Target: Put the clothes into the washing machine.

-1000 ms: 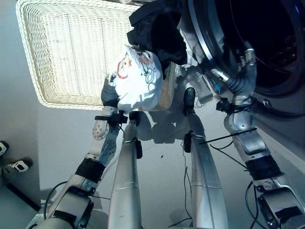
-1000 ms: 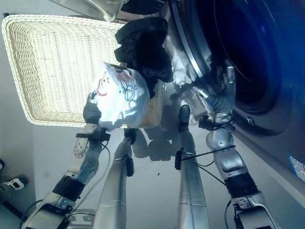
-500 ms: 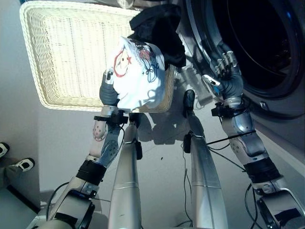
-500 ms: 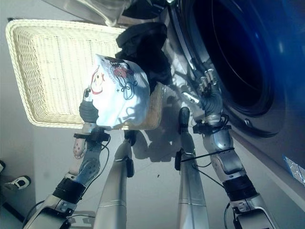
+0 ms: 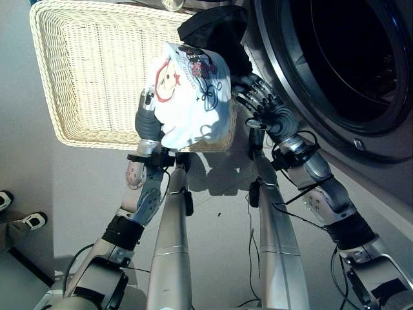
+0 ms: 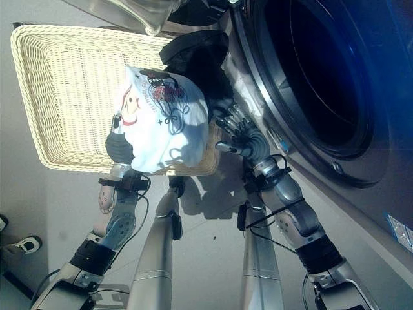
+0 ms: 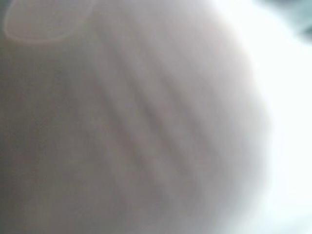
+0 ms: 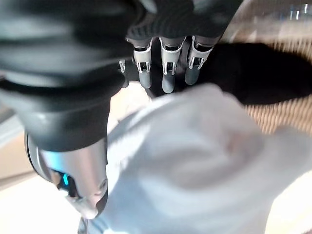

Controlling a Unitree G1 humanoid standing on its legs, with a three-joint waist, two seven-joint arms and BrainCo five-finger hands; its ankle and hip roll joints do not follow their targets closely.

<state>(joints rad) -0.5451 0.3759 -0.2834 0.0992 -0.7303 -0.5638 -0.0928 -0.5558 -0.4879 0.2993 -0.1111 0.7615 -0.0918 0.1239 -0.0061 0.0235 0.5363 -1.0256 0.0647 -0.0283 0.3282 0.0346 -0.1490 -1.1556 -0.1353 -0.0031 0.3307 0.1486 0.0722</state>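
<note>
Above woven wicker basket (image 5: 90, 77): crumpled white printed shirt (image 5: 190, 97), left robot hand (image 5: 150, 119).

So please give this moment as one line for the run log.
left hand: under white garment, fingers hidden | right hand: open, beside garment | black garment: at basket edge | washing machine: door open

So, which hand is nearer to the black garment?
The right hand: its open fingers reach beside the black garment. The left hand is under the white printed shirt it carries.
</note>
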